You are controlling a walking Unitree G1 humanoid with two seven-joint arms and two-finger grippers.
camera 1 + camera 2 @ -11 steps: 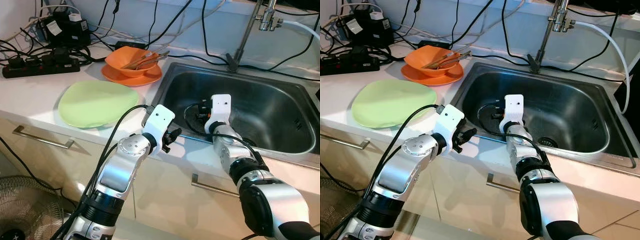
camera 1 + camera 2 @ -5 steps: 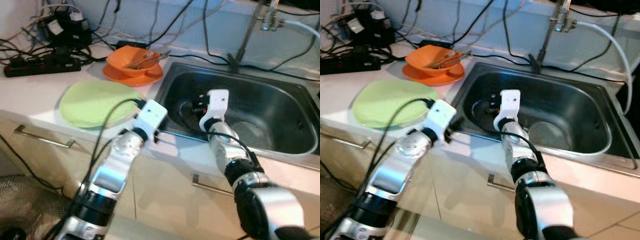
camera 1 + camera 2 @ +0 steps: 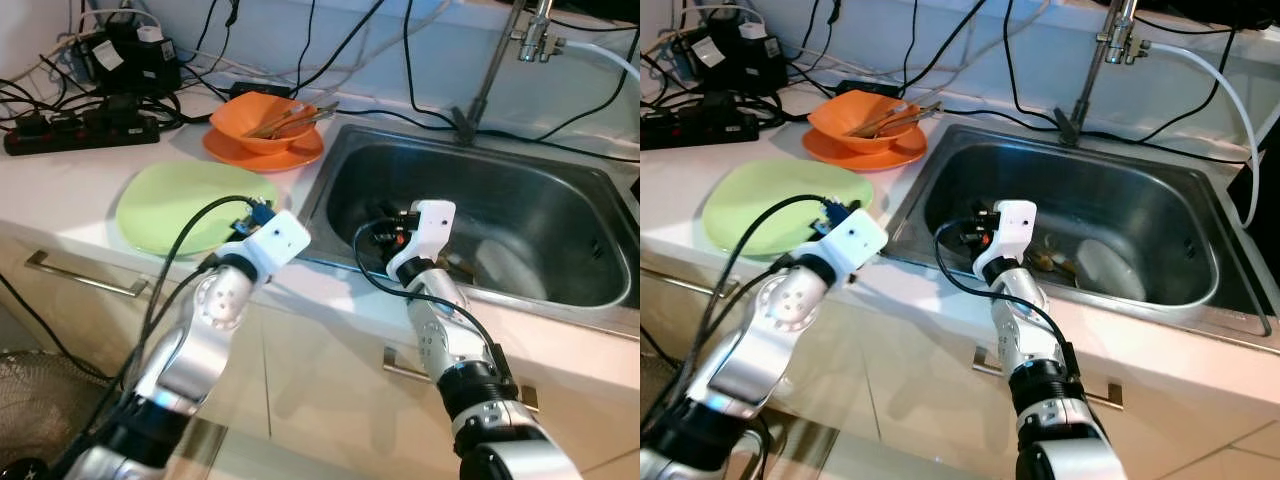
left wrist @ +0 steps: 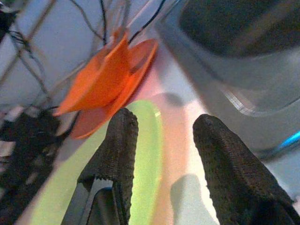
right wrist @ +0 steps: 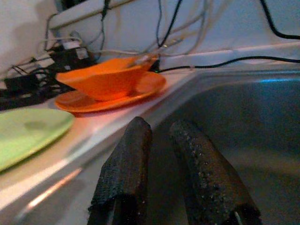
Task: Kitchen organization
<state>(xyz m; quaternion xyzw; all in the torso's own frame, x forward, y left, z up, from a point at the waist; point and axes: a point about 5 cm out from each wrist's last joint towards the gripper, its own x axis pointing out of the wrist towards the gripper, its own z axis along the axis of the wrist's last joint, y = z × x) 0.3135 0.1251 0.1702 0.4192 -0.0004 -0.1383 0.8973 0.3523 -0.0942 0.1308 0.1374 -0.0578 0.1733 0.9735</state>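
Left gripper (image 4: 161, 140), jaws spread, hovers beside the green plate (image 3: 180, 205); right gripper (image 5: 161, 140), jaws nearly together and empty, hangs in the steel sink (image 3: 560, 215).

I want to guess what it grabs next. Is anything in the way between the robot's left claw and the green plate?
Nothing visible blocks it. The left gripper, fingers open, hovers right at the near edge of the green plate, with the sink close on its right and the orange dishes behind.
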